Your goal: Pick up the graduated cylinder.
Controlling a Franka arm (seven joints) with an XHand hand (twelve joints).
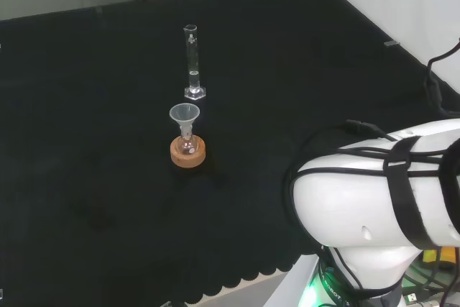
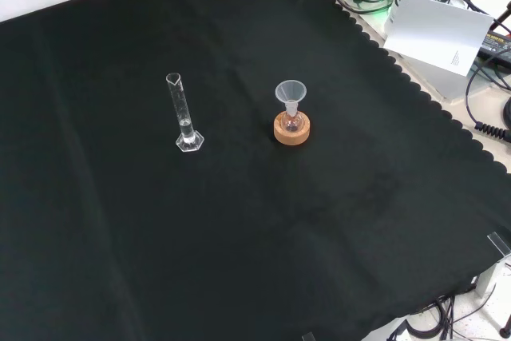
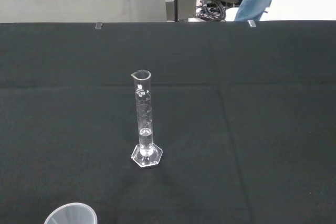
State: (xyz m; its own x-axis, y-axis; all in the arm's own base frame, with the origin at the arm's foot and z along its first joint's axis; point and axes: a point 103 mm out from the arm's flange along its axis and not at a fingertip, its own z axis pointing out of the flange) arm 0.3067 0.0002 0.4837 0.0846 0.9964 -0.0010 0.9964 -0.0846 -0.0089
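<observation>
So the graduated cylinder [image 1: 191, 62] is standing upright on its little hexagonal foot, out in the open on the black cloth [image 1: 86, 106], nothing touching it. In the head view it sits just beyond a small flask [image 1: 188, 143] that rests in a cork ring [image 1: 188, 152], and that flask has a clear funnel [image 1: 185, 114] stuck in its neck. From the front view the cylinder [image 2: 184, 113] is off to the left of the flask-and-funnel combo [image 2: 291, 101], apart from it with a clear strip of cloth between them, both roughly in the middle of the bench. There's a tiny bit of clear liquid or maybe just thick glass at the bottom of the tube, can't really say which. The wrist view looks straight at the cylinder [image 3: 144, 119] with its pour spout at the top rim, and the funnel's rim [image 3: 71, 214] pokes into the edge of that shot. In the head view the arm's big white link [image 1: 381, 192] wrapped in black cables bulks at the lower right. As for the hand, can't tell how it's set at all
</observation>
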